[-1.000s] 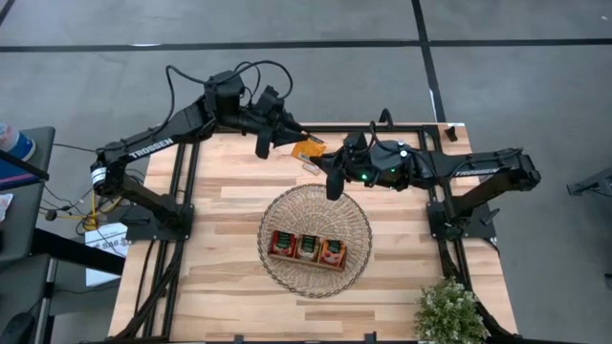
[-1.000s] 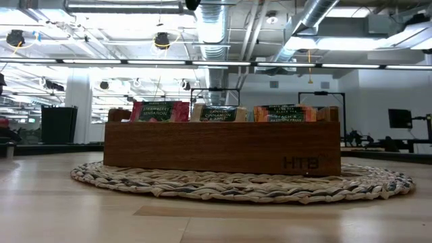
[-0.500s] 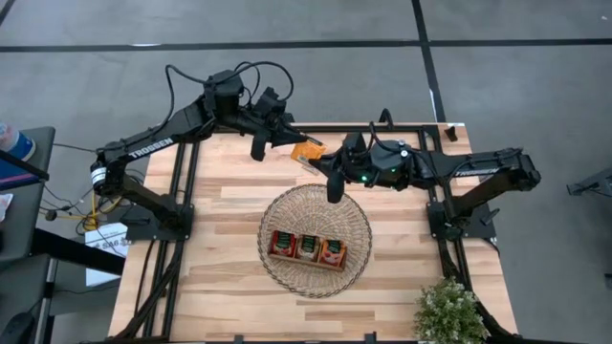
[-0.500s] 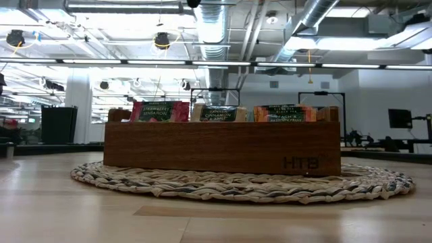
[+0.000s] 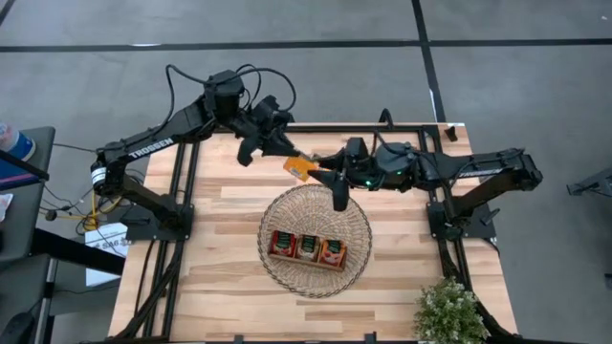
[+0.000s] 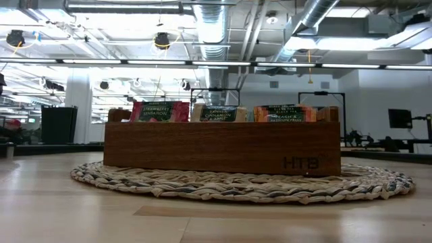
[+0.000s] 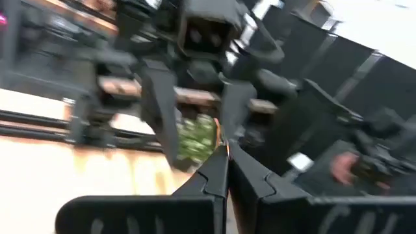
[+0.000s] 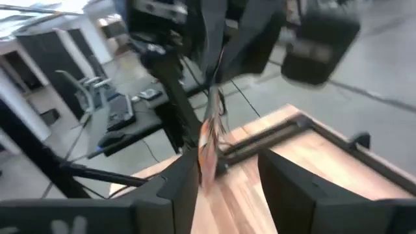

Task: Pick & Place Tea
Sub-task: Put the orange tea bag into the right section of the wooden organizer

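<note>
Left pincer (image 5: 290, 153) pinches one orange sachet (image 5: 301, 167); tray (image 5: 307, 261) holds three.

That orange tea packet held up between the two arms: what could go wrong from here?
The left tool pinches the orange tea sachet only at an edge, so it could slip and fall on the table, short of the wooden tray.

The right tool stands open right beside the sachet; the two tools could bump.

The tray's three compartments already hold sachets, so another could snag on them.

Bright overhead lighting; blurred wrist views
</note>
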Tool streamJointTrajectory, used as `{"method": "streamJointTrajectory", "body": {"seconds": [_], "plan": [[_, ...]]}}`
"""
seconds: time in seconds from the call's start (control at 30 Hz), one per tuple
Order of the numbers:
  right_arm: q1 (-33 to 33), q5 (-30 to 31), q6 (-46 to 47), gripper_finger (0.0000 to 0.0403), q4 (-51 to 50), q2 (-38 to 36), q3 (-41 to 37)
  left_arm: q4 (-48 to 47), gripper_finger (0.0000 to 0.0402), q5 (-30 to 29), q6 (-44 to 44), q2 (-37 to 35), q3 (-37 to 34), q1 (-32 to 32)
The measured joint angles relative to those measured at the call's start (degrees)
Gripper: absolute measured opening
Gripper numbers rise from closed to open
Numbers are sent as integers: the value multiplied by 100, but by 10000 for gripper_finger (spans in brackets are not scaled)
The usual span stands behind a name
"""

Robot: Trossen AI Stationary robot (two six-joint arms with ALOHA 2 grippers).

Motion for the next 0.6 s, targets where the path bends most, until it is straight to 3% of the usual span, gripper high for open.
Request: {"method": "streamJointTrajectory", "body": {"seconds": [0.17, 0.33, 0.6], "plan": [[275, -79, -1056, 164, 20, -183, 7, -14, 0, 1373, -469, -11, 0, 51], [751, -28, -3212, 170, -1, -409, 20, -6, 0, 2149, -902, -13, 0, 81], [1035, 992, -6689, 178, 405, -290, 20, 26, 0, 2521, -1483, -17, 0, 74]]}}
